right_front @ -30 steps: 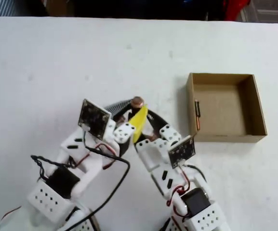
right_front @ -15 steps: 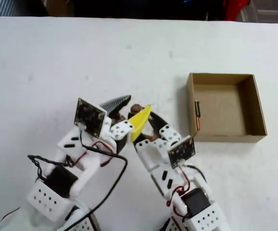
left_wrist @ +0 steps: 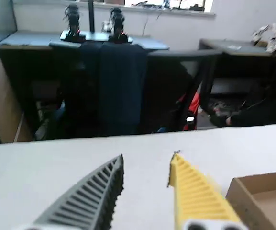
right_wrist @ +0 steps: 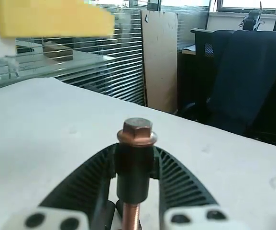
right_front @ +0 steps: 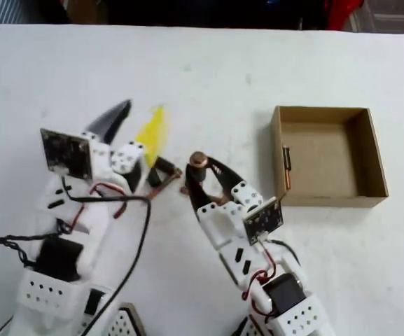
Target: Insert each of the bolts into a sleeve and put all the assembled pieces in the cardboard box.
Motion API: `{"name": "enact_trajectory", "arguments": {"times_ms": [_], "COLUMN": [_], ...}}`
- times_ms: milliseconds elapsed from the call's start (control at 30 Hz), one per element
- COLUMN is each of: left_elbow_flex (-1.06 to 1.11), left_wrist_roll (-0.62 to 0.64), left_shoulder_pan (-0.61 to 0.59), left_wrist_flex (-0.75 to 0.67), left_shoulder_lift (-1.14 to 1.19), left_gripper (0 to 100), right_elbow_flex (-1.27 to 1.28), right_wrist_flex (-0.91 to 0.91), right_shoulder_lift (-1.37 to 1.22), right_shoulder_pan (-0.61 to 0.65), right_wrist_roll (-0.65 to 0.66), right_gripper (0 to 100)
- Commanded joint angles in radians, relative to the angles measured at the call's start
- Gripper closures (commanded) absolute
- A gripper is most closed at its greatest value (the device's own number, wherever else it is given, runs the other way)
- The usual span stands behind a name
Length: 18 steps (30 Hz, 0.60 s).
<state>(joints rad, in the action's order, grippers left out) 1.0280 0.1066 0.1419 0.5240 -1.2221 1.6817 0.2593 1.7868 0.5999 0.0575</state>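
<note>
- The right gripper (right_wrist: 135,158) has its black ribbed fingers closed on a black cylindrical sleeve (right_wrist: 134,177) and holds it upright above the white table (right_front: 258,70).
- A copper-coloured hex-head bolt (right_wrist: 137,132) sits in that sleeve. Its head rests on the sleeve's top end and its shank shows below the sleeve, so this piece reads as assembled.
- The left gripper (left_wrist: 147,160), with one grey finger and one yellow finger, is spread wide and holds nothing. In the high view it stands apart from the right gripper, on the side away from the box.
- The open-topped brown cardboard box (right_front: 370,150) rests on the table just beside the right gripper.
- One slim dark-and-copper piece (right_front: 286,168) lies inside the box, against the inner wall nearest the grippers. It appears to be an assembled piece already delivered.
- Small dark loose parts (right_front: 161,171) lie on the table between the two grippers. Whether they are a bolt, a sleeve or both cannot be told.
- Status, as a judgement: one piece is boxed and one is assembled but not yet boxed. The loose parts likely remain to be joined and boxed.
</note>
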Motion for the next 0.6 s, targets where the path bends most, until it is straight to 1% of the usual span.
{"name": "enact_trajectory", "arguments": {"times_ms": [0, 33, 67, 167, 300, 433, 500, 567], "left_elbow_flex": [-0.048, -0.040, -0.026, 0.061, 0.219, 0.336, 0.384, 0.428], "left_wrist_roll": [-0.009, -0.009, -0.009, -0.009, -0.009, -0.009, -0.009, -0.009], "left_shoulder_pan": [-0.084, -0.104, -0.120, -0.142, -0.142, -0.142, -0.142, -0.159], "left_wrist_flex": [0.110, 0.132, 0.150, 0.173, 0.170, 0.178, 0.178, 0.178], "left_shoulder_lift": [-0.067, -0.093, -0.125, -0.243, -0.430, -0.579, -0.608, -0.607], "left_gripper": [95, 98, 98, 96, 98, 98, 98, 98], "right_elbow_flex": [0.008, 0.008, 0.008, 0.008, 0.002, -0.014, -0.058, -0.129], "right_wrist_flex": [0.024, 0.031, 0.039, 0.059, 0.061, 0.064, 0.124, 0.222], "right_shoulder_lift": [0.013, 0.013, 0.013, 0.013, 0.015, 0.012, 0.012, 0.012], "right_shoulder_pan": [-0.002, -0.002, -0.002, -0.021, -0.105, -0.170, -0.200, -0.229], "right_wrist_roll": [0.014, 0.014, 0.014, 0.014, 0.014, 0.014, 0.014, 0.015], "right_gripper": [98.1, 98.1, 98.1, 98.1, 98.1, 98.2, 98.2, 98.2]}}
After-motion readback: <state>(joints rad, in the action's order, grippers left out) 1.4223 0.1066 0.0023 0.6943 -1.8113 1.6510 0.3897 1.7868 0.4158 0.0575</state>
